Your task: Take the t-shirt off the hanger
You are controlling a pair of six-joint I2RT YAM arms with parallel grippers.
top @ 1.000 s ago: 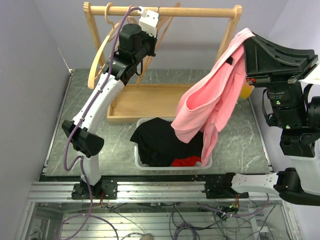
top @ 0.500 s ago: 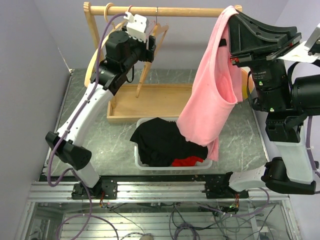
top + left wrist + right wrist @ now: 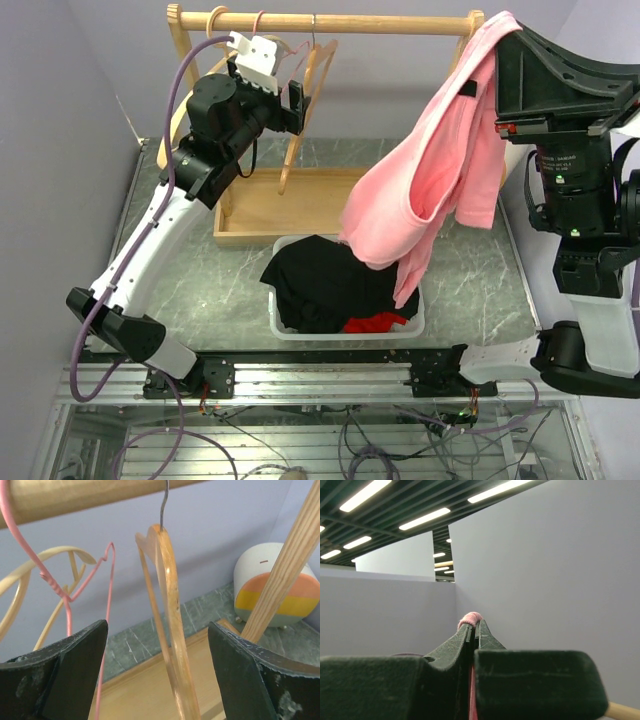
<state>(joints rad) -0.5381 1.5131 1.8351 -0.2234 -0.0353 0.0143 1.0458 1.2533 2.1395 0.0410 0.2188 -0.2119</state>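
Hanging free of the bare wooden hanger (image 3: pixel 170 610), the pink fabric t-shirt (image 3: pixel 430 190) is pinched in the right gripper (image 3: pixel 473 628), the left gripper (image 3: pixel 157 650) gaping wide; only setting down seems left.

A green-grey marbled table (image 3: pixel 200 280) stands between lilac walls (image 3: pixel 60 150). At its far side is a wooden clothes rack: a round rail (image 3: pixel 390 23) across the top, a post (image 3: pixel 180 45) at the left, and a shallow wooden tray (image 3: pixel 310 200) as its base. On the rail's left part hang a pink wire hanger (image 3: pixel 66 598) and a pale curved one (image 3: pixel 70 551). Near the rack's right post sits a round white thing (image 3: pixel 272 587) banded orange, yellow and teal, possibly a money box. Just near of the tray, a white bin (image 3: pixel 345 330) holds a black garment (image 3: pixel 320 280), with a red one (image 3: pixel 375 322) at its near right. A metal frame (image 3: pixel 320 380) runs along the near edge, with loose cables (image 3: pixel 370 440) below.
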